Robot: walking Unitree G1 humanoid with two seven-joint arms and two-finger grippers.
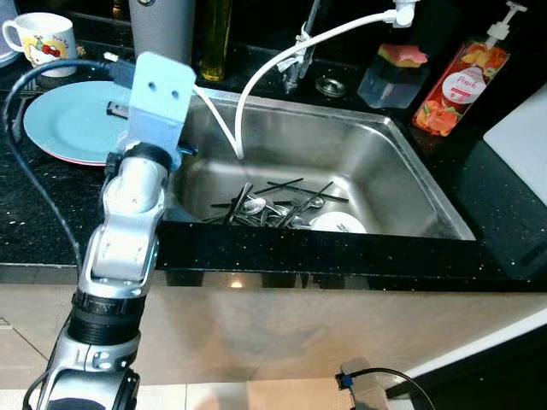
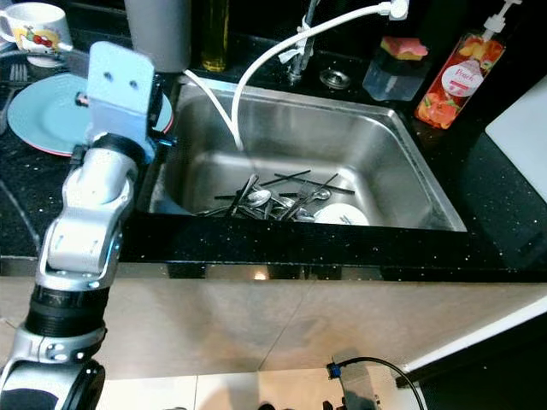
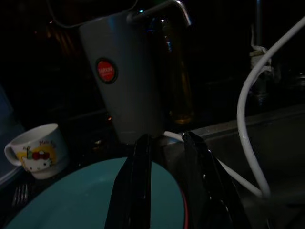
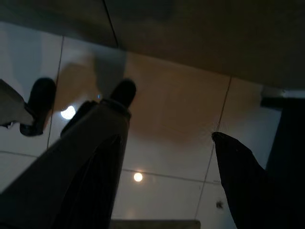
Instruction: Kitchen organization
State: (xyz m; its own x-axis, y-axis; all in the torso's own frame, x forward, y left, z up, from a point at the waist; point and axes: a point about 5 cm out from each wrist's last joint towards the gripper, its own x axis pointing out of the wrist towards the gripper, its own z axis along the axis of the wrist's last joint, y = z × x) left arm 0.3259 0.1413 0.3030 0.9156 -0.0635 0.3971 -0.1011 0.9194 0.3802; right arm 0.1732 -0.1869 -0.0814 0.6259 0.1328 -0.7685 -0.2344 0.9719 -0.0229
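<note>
A teal plate (image 1: pixel 68 124) lies on the black counter left of the sink, with a red rim showing under it. My left arm reaches over the counter, its blue wrist plate (image 1: pixel 158 94) hiding the fingers from the head views. In the left wrist view my left gripper (image 3: pixel 167 138) hovers over the teal plate's (image 3: pixel 86 195) edge nearest the sink. Its fingers are a narrow gap apart with nothing between them, and they point at a grey cup (image 3: pixel 124 81). The steel sink (image 1: pixel 427 179) holds a pile of cutlery (image 1: pixel 273 205) and a white dish (image 1: pixel 338 224). My right gripper (image 4: pixel 169 114) hangs open over floor tiles.
A cartoon mug (image 1: pixel 43 38) stands behind the plate. An oil bottle (image 1: pixel 215 38) is beside the grey cup (image 1: pixel 162 26). A white hose (image 1: pixel 256 73) arcs into the sink. A soap bottle (image 1: pixel 457 81), a sponge holder (image 1: pixel 393 73) and a white board (image 1: pixel 521 137) are on the right.
</note>
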